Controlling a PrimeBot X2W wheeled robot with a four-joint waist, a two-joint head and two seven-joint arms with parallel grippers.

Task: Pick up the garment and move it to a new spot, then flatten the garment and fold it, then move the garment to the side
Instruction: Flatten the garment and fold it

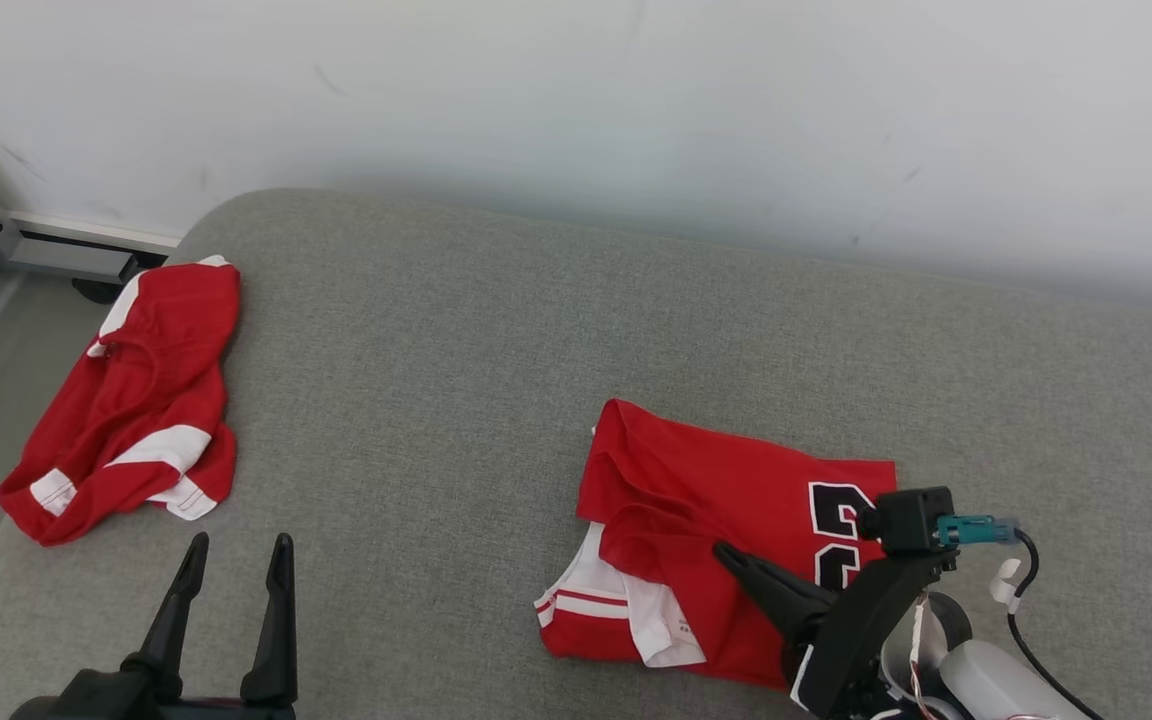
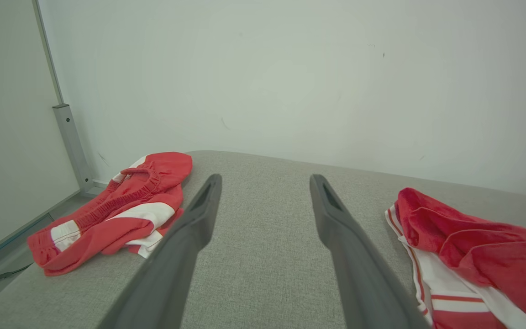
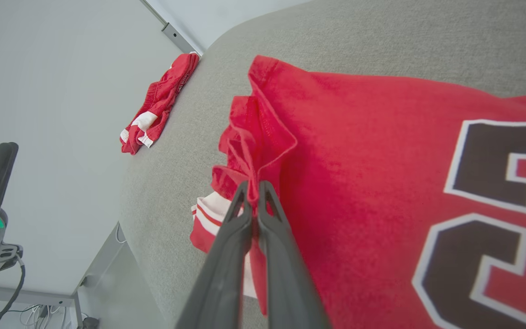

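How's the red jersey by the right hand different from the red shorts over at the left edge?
The jersey carries a black number; the shorts show white panels and an elastic waistband. The right hand is shut on a fold of the jersey; the shorts lie untouched. Both are red with white trim, on the grey cushion.

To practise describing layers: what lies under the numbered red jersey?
Under the red jersey, a white striped layer peeks out at one edge, on the grey cushion. Anything else beneath is covered.
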